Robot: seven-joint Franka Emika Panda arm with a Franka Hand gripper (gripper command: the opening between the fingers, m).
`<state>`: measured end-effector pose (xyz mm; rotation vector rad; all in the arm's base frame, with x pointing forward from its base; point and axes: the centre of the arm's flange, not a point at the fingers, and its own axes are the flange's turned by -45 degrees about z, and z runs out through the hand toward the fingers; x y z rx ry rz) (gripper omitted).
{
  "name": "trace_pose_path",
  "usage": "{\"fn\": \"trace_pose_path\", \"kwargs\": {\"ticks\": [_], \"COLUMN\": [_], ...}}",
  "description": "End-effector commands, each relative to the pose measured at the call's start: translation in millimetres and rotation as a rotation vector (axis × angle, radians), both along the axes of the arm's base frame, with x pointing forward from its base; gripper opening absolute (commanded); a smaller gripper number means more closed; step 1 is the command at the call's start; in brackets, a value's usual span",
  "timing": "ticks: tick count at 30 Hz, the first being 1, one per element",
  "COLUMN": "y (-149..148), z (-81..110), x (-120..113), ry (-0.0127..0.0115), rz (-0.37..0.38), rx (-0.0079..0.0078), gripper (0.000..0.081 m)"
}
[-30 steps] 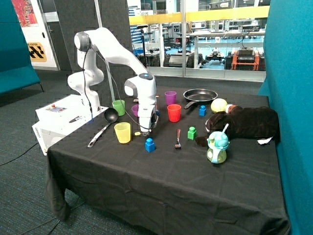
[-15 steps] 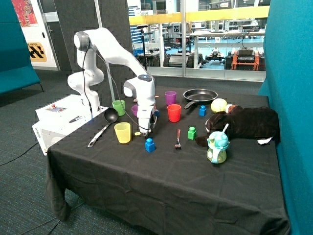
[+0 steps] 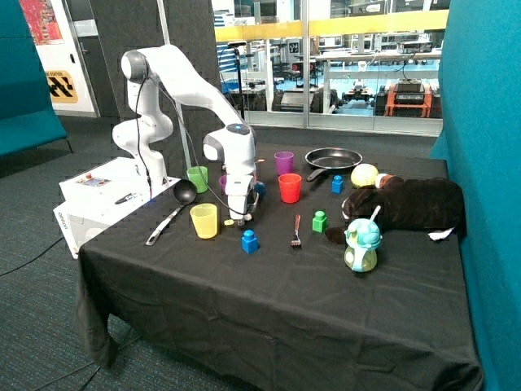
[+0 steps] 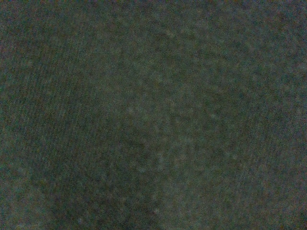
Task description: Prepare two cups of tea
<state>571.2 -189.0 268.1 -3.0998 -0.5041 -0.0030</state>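
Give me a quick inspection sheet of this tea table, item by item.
Surface: black tablecloth.
Job's things: yellow cup, red cup, purple cup, green cup; tea packets not seen.
Clutter: ladle, frying pan, fork, blue block, green block, plush toy, toy teapot.
Grippers: gripper low beside the yellow cup.
Cables: one along the arm.
Surroundings: glass partition, teal screens.
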Motion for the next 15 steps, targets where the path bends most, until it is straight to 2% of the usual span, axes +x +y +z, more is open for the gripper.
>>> {"fn": "trace_pose_path", "kwargs": {"ticks": [1, 15], "y": [-2.5, -5.8], "z": [-3.1, -3.1], "x": [-4.9, -6.9], "ry": [0.0017, 0.0018], "rz": [-0.01, -0.031], "rx": [-0.0013, -0.0013], "gripper": [0.0002, 0.0]}}
